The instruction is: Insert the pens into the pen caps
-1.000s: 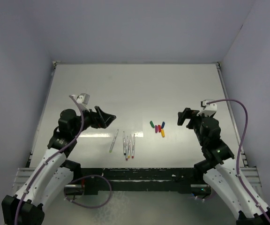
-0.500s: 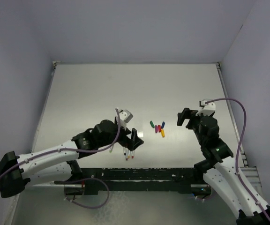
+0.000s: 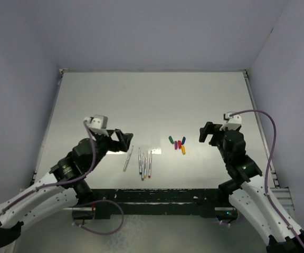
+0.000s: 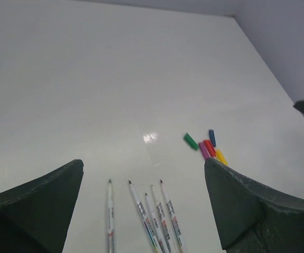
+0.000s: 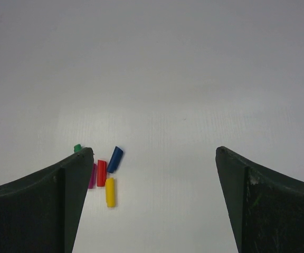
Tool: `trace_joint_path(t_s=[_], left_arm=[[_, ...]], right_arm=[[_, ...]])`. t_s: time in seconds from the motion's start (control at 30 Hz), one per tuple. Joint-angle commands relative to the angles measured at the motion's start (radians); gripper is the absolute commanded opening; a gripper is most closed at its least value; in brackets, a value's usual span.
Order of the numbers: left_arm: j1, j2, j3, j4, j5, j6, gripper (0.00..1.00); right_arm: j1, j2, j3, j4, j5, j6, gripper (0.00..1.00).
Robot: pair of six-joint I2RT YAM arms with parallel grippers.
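Several thin white pens lie side by side on the white table near its front edge, one pen (image 3: 128, 158) apart on the left and the others in a group (image 3: 145, 164). They also show in the left wrist view (image 4: 154, 216). The stubby caps lie in a cluster (image 3: 177, 143): green (image 4: 190, 141), magenta (image 4: 203, 150), red (image 5: 101, 173), blue (image 5: 115, 159) and yellow (image 5: 110, 192). My left gripper (image 3: 121, 141) is open and empty, above the table just left of the pens. My right gripper (image 3: 207, 133) is open and empty, right of the caps.
The white table (image 3: 152, 100) is walled by pale panels at the back and on both sides. A raised rim (image 3: 51, 121) runs along the left edge. The arm bases and a black rail (image 3: 157, 203) stand at the near edge.
My left arm reached right over the pens half a second ago and has drawn back to the left of them. The pens, caps and right arm have not moved.
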Motion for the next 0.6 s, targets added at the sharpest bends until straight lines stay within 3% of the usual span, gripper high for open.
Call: trace_joint_path(t_s=[0.0,0.17,0.27,0.3,0.4,0.47,0.57], left_arm=[[0.124,-0.209,-0.055,-0.096,-0.131,-0.001,0.99],[0.132,-0.311,-0.06,-0.138,-0.22,-0.032,0.99],[0.132,-0.257,-0.061,-0.124,-0.282,-0.028,0.99],[0.133,-0.226,-0.049,-0.166,-0.336,-0.106,0.99],[0.14,-0.126,-0.031,-0.119,-0.343,-0.027,0.99],[0.179,-0.045,-0.017,-0.051,-0.296,0.026,0.99],[0.35,0.075,0.001,0.031,-0.066,0.055,0.99]], right_arm=[[0.001,0.012,-0.004,0.048,-0.014,0.015,0.99],[0.001,0.007,-0.002,0.046,-0.008,0.012,0.99],[0.001,0.005,-0.002,0.05,-0.013,0.01,0.99],[0.001,0.004,0.0,0.052,-0.016,0.011,0.99],[0.001,0.007,0.004,0.051,-0.023,0.009,0.99],[0.001,0.011,0.005,0.053,-0.03,0.008,0.99],[0.001,0.025,0.006,0.057,-0.03,0.009,1.0]])
